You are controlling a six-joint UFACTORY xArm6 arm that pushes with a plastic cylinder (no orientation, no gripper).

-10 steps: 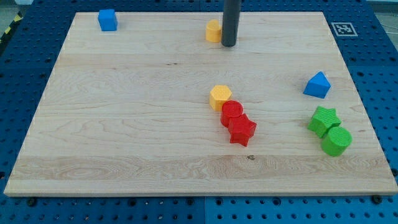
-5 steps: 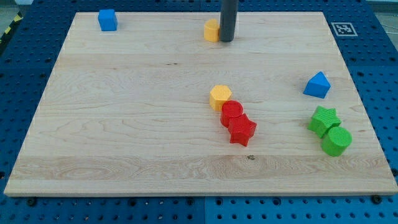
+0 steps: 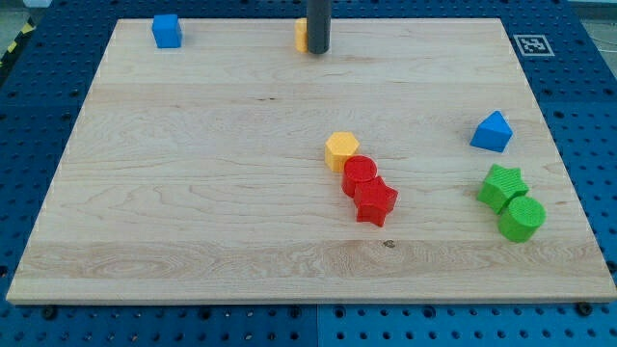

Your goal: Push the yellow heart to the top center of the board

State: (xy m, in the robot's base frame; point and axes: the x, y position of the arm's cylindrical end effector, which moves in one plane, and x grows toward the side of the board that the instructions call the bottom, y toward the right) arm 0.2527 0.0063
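The yellow heart [image 3: 301,35] lies near the top edge of the wooden board [image 3: 193,193], about at its centre; only its left sliver shows, the rest is hidden behind the rod. My tip [image 3: 317,51] is right against the heart's right side.
A blue cube [image 3: 167,31] sits at the top left. A yellow hexagon [image 3: 341,151], a red cylinder [image 3: 361,176] and a red star [image 3: 376,202] lie in a touching row near the middle. A blue triangle [image 3: 492,132], a green star [image 3: 502,186] and a green cylinder [image 3: 522,219] are at the right.
My tip has moved left and slightly up along the top edge, pushing the yellow heart left with it. The other blocks have not moved.
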